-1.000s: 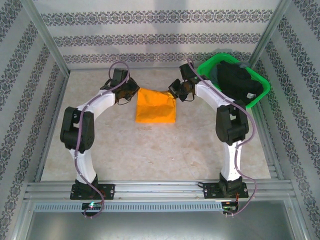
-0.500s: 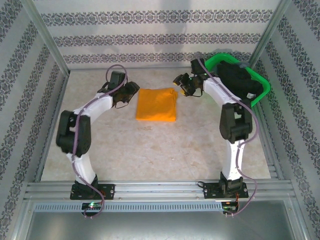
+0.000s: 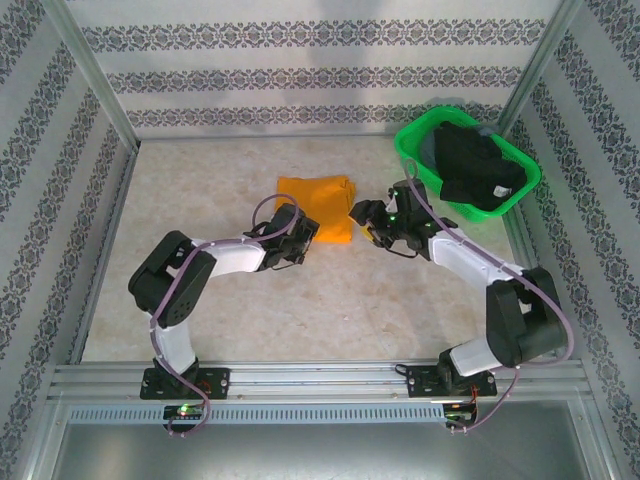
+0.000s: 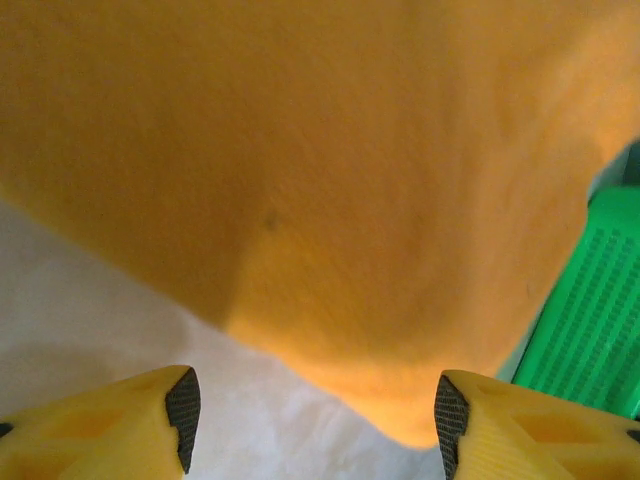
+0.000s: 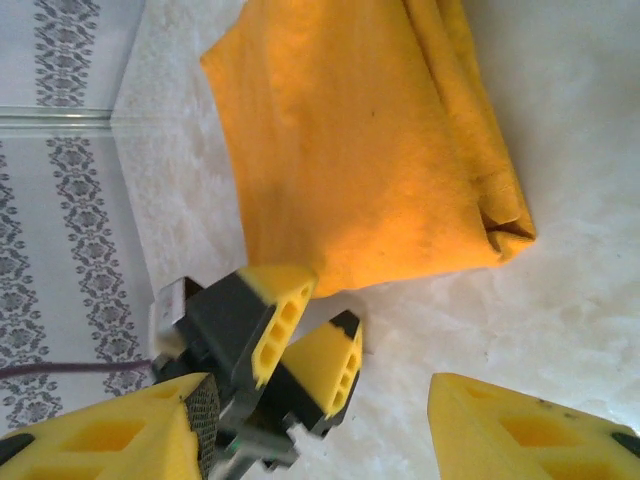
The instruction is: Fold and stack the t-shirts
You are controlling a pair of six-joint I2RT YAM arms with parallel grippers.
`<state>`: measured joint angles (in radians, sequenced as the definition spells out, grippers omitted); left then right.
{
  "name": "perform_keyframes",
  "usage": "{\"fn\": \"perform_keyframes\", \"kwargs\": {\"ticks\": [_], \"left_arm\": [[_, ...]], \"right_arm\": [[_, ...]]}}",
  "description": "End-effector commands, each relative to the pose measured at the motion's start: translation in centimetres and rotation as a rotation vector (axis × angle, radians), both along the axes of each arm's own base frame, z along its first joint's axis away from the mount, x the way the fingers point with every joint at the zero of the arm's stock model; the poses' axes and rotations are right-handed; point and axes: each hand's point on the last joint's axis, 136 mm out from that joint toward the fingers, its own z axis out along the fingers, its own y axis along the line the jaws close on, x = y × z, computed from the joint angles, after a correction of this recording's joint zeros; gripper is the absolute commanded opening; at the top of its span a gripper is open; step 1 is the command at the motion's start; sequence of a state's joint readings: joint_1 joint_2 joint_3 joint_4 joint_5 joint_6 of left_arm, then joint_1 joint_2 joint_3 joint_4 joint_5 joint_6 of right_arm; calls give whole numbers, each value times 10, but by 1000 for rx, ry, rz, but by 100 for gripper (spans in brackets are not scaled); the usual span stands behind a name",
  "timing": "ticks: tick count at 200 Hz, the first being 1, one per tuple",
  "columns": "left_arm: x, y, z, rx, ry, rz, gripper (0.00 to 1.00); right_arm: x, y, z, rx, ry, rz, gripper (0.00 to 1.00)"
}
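Both sets of jaws stand apart, the left gripper point(image 3: 296, 233) and right gripper point(image 3: 370, 213) just short of the near corners of the folded orange shirt point(image 3: 318, 200) on the table point(image 3: 200, 180). We judge the fold done; next, grip the shirt with the left gripper alone and move it to the far left of the table. Black shirts point(image 3: 478, 165) lie in the basket point(image 3: 408, 140).

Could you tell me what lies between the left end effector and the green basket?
The folded orange t-shirt, as the left wrist view shows.

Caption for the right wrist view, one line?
Open right claw faces the folded orange t-shirt, with the open left claw at the shirt's edge.
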<state>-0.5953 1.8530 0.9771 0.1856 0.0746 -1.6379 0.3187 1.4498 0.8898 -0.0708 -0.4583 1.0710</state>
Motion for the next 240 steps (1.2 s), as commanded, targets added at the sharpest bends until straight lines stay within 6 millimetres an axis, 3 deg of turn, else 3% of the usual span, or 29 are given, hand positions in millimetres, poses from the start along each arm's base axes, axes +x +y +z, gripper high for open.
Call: {"fn": "perform_keyframes", "kwargs": {"ticks": [1, 14, 28, 48, 61, 69, 93, 158, 186, 208, 240], "left_arm": [[28, -14, 15, -133, -65, 141, 65], [31, -13, 4, -141, -53, 174, 61], [39, -14, -4, -165, -59, 206, 50], [53, -14, -8, -177, -78, 232, 23], [62, -1, -9, -159, -96, 265, 5], [67, 11, -10, -152, -104, 291, 0], [88, 62, -5, -124, -154, 327, 0], [142, 242, 11, 45, -263, 207, 0], [144, 300, 2, 197, -218, 111, 0], [136, 345, -14, 248, -165, 135, 0], [127, 386, -23, 306, -128, 165, 0]], "right_arm": [[-1, -8, 31, 29, -90, -10, 58], [-5, -12, 34, 26, -89, -12, 58], [-9, -16, 35, 23, -85, -23, 58], [-14, -19, 33, 25, -77, -35, 58], [-16, -21, 33, 24, -71, -40, 57], [-16, -21, 33, 23, -71, -41, 57], [-18, -23, 38, 12, -77, -34, 57], [-14, -15, 52, 2, -130, 43, 56], [-13, -11, 51, 12, -131, 65, 56], [-12, -11, 49, 12, -123, 64, 55], [-10, -11, 45, 14, -106, 60, 55]]}}
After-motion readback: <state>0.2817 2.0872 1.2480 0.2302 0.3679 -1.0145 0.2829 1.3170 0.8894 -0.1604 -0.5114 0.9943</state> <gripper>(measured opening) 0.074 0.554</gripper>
